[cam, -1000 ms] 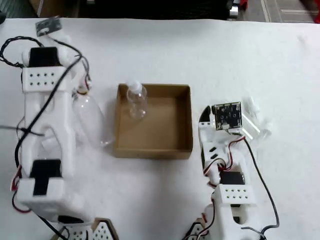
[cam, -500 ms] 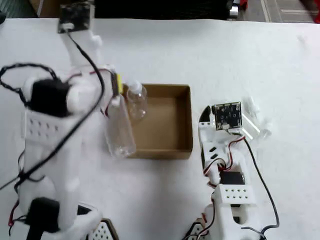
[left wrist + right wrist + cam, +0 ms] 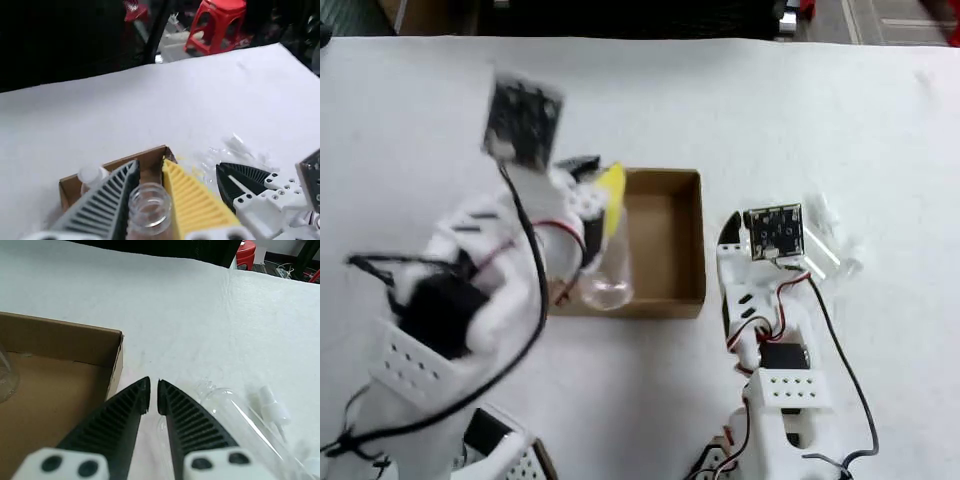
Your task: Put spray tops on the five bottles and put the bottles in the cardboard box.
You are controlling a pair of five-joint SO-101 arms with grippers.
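High view, table (image 3: 800, 110): white surface that carries both arms and the box.
Left arm (image 3: 470, 300): white, stretched from the near left edge toward the box.
Cardboard box (image 3: 660, 302): brown, open-topped, between the two arms.
Right arm (image 3: 770, 300): white, low on the table just beside the box's right wall.
Left gripper (image 3: 149, 167): one grey finger and one yellow finger, clamped on the neck of a clear bottle.
Held bottle (image 3: 149, 212): clear, its neck open with no spray top on it. From above it is at the box's left wall, by the corner nearest the arms' bases.
Right gripper (image 3: 153, 385): black jaws drawn almost together with a thin gap and nothing between them, beside the box's outer wall.
Loose bottle (image 3: 235, 420): clear, lying on the table just beside the right gripper, on the side away from the box.
Capped bottle (image 3: 90, 176): white top, at a corner of the box, partly hidden by the grey finger.
Spray tops (image 3: 275, 412): small and white, lying next to the loose bottle.
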